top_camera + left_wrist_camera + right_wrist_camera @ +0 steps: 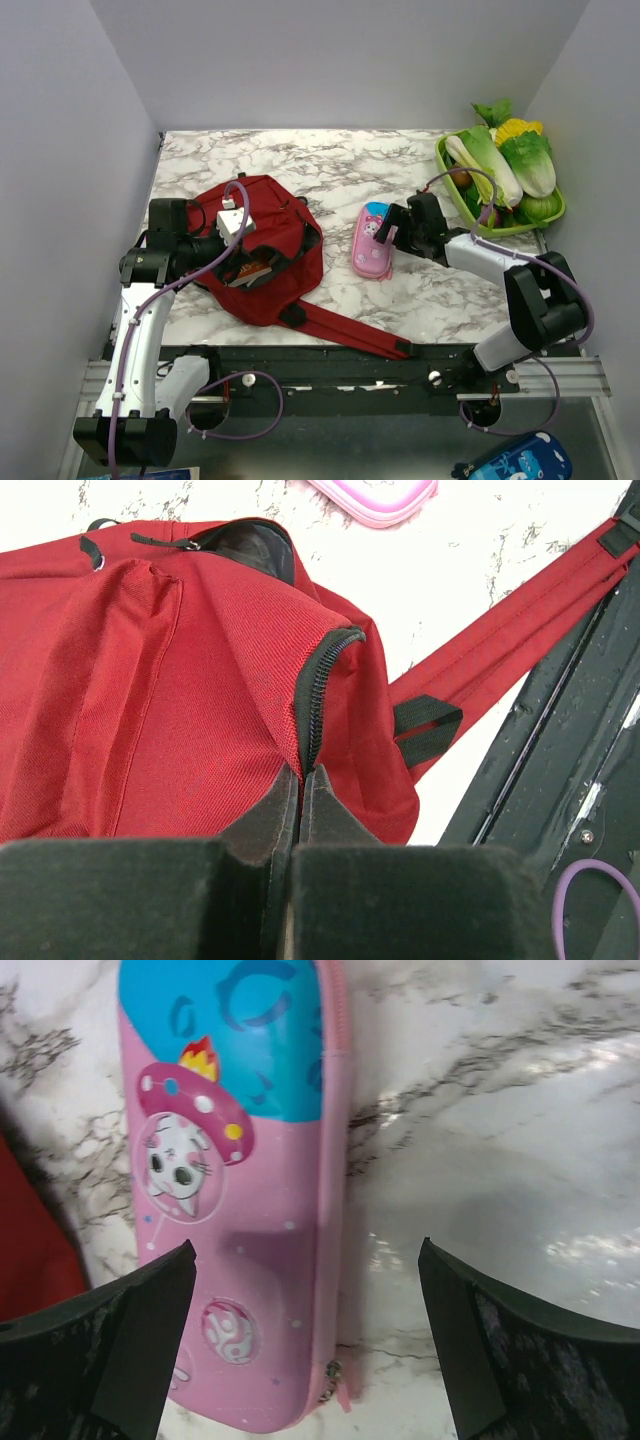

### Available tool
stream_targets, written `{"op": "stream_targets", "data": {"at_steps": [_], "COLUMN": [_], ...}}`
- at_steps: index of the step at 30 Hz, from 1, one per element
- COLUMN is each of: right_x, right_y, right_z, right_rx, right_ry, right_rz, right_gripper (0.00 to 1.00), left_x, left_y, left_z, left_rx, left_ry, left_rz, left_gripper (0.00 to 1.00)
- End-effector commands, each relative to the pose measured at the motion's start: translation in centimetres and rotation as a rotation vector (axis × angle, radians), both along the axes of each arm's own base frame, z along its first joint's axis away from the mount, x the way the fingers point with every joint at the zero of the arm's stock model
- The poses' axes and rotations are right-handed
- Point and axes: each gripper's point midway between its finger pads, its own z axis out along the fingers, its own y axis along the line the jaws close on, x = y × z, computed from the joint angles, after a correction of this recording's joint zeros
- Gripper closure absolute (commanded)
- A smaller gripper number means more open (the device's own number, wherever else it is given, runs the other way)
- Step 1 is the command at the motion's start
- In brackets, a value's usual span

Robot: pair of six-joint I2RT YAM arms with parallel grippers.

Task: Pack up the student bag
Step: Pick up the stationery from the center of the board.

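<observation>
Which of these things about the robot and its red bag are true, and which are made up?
1. The left gripper is shut on the student bag. True.
2. The right gripper grips the pencil case. False: its jaws stand open.
3. The pencil case is inside the student bag. False: it lies on the table beside it.
4. A green tray of vegetables sits at the far right. True.

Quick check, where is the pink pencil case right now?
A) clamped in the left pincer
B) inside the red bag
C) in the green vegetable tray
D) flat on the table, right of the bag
D: the pencil case lies on the marble table beside the student bag, under the open right pincer.
</observation>
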Motion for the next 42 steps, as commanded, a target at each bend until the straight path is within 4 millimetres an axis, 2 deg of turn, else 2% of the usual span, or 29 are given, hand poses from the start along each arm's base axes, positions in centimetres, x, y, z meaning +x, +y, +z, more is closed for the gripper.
{"op": "stream_targets", "data": {"at_steps": [1, 5, 6, 8, 10, 12, 13, 14, 17, 18, 20, 21, 28, 30, 32, 33, 34, 36, 37, 38, 40, 41, 42], "right_x": [0.3, 1.1, 1.1, 1.4, 1.0, 1.7, 0.6, 1.2, 0.6, 0.3, 0.4, 0.3, 0.1, 0.0, -0.4, -0.5, -0.8, -1.4, -2.1, -2.5, -4.2, -5.0, -5.6], "right_y": [4.0, 4.7, 4.6, 4.5, 4.0, 4.3, 3.8, 4.3, 5.6, 5.8, 6.6, 6.6, 8.3, 8.6, 8.5, 8.5, 8.6, 8.5, 8.3, 8.2, 8.1, 8.2, 8.5], "right_z": [0.4, -0.5, -1.5, -2.1, -3.9, -4.1, -5.7, -5.4, -5.8, -5.9, -4.8, -4.6, -0.8, 0.3, 0.9, 1.5, 3.0, 4.2, 4.5, 6.1, 6.4, 7.6, 7.9], "right_rx": [0.185, 0.229, 0.219, 0.206, 0.153, 0.110, 0.051, 0.040, 0.024, 0.028, 0.041, 0.038, 0.141, 0.162, 0.170, 0.175, 0.184, 0.188, 0.181, 0.194, 0.203, 0.215, 0.217], "right_ry": [-0.010, -0.007, 0.019, 0.038, 0.096, 0.111, 0.179, 0.173, 0.176, 0.171, 0.129, 0.116, -0.017, -0.042, -0.059, -0.074, -0.110, -0.132, -0.128, -0.159, -0.161, -0.184, -0.190], "right_rz": [0.139, 0.133, 0.125, 0.117, 0.096, 0.106, 0.099, 0.105, 0.140, 0.145, 0.161, 0.166, 0.236, 0.251, 0.268, 0.274, 0.305, 0.332, 0.351, 0.363, 0.409, 0.428, 0.445], "right_gripper": [0.00, 0.00, 0.00, 0.00, 0.00, 0.00, 0.00, 0.00, 0.09, 0.21, 0.32, 0.42, 0.76, 0.89, 0.97, 0.99, 0.99, 0.99, 0.99, 0.98, 0.97, 0.97, 0.96], "left_x": [-0.2, -0.3, -0.4, -0.5, -0.5, -0.5, -0.5, -0.4, -0.5, -0.4, -0.5, -0.5, -0.4, -0.4, -0.5, -0.5, -0.6, -0.6, -0.6, -0.6, -0.6, -0.5, -0.4], "left_y": [-0.9, -1.0, -1.0, -1.0, -0.9, -0.9, -0.9, -0.9, -0.9, -0.9, -0.9, -0.9, -0.9, -0.9, -0.9, -0.9, -0.9, -0.9, -1.0, -1.0, -1.1, -1.1, -1.2], "left_z": [1.0, 1.2, 1.3, 1.3, 1.3, 1.2, 1.1, 1.1, 0.9, 0.9, 0.9, 0.9, 1.0, 1.0, 1.0, 1.0, 1.0, 1.0, 0.9, 0.9, 1.0, 1.1, 1.1], "left_rx": [-0.046, -0.049, -0.049, -0.049, -0.046, -0.041, -0.040, -0.040, -0.042, -0.042, -0.041, -0.041, -0.044, -0.046, -0.045, -0.047, -0.047, -0.047, -0.050, -0.053, -0.059, -0.064, -0.069], "left_ry": [-0.035, -0.039, -0.042, -0.041, -0.044, -0.046, -0.043, -0.044, -0.036, -0.035, -0.035, -0.035, -0.033, -0.033, -0.033, -0.033, -0.033, -0.037, -0.037, -0.035, -0.032, -0.039, -0.034], "left_rz": [-0.047, -0.049, -0.049, -0.050, -0.048, -0.051, -0.050, -0.050, -0.052, -0.052, -0.051, -0.051, -0.050, -0.050, -0.049, -0.049, -0.049, -0.049, -0.051, -0.049, -0.047, -0.049, -0.043], "left_gripper": [0.99, 0.99, 0.99, 0.99, 0.99, 0.99, 0.99, 0.99, 0.99, 0.99, 0.99, 0.99, 0.99, 0.99, 0.99, 0.99, 0.99, 0.99, 0.99, 0.99, 0.99, 0.98, 0.98]}}
